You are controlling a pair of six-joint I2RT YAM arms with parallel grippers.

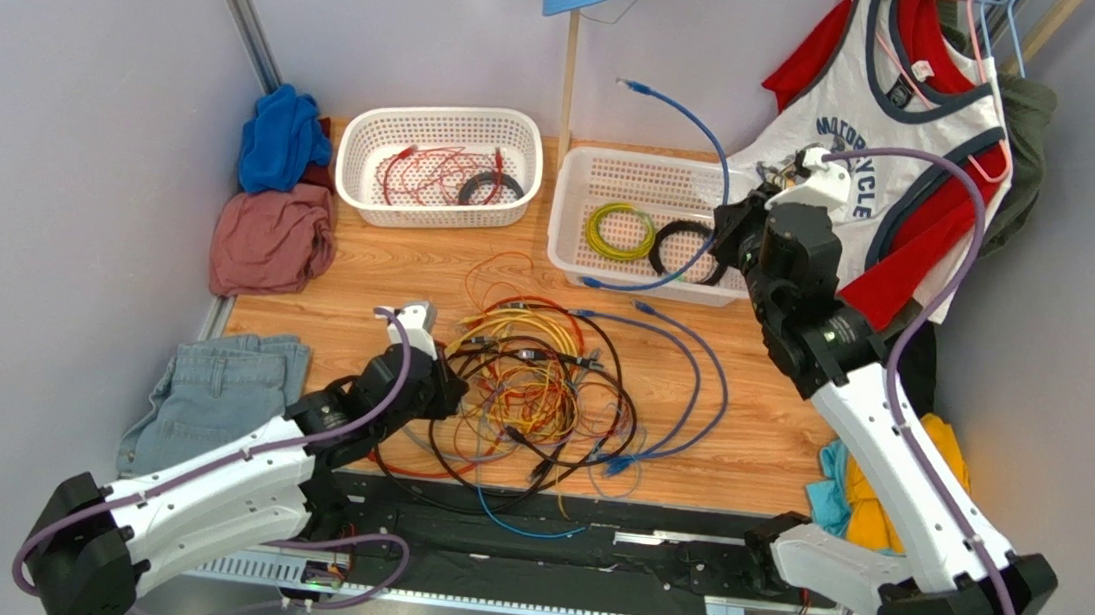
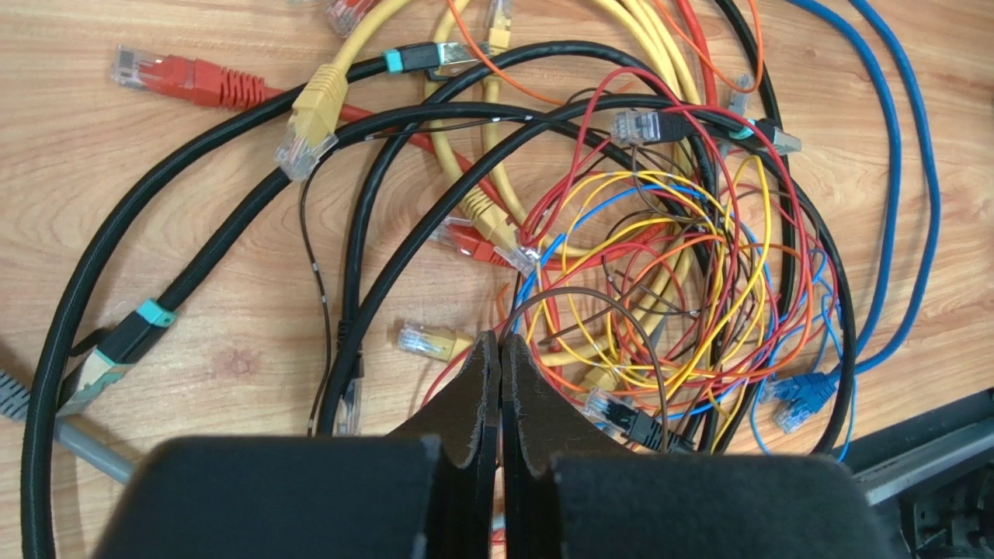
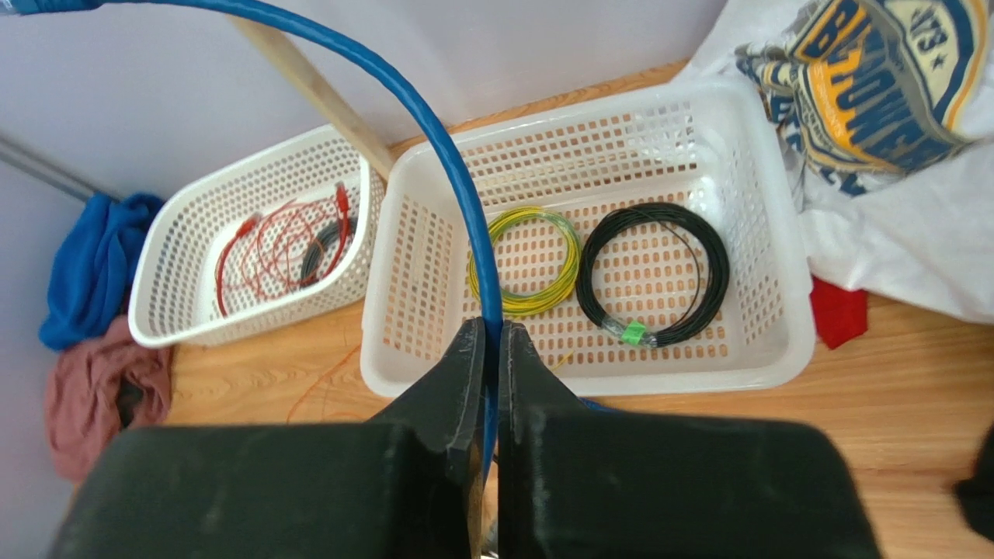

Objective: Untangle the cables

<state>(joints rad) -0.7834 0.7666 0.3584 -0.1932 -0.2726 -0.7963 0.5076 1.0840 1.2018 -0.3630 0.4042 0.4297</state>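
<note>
Black, yellow, red and orange cables [image 1: 546, 383] lie knotted on the wooden table [image 1: 362, 260], just ahead of the left gripper [image 2: 501, 347]. Its jaws are pressed together at the heap's near edge, with a thin brown cable between them. The right gripper [image 3: 492, 338] is clamped on a blue cable [image 3: 452, 163] that arcs up over the right-hand white basket [image 3: 770, 349]. That basket holds a yellow-green coil [image 3: 525, 262] and a black coil [image 3: 653, 274]. A second basket [image 1: 444, 117] and heaped clothes [image 1: 271, 236] border the table.
</note>
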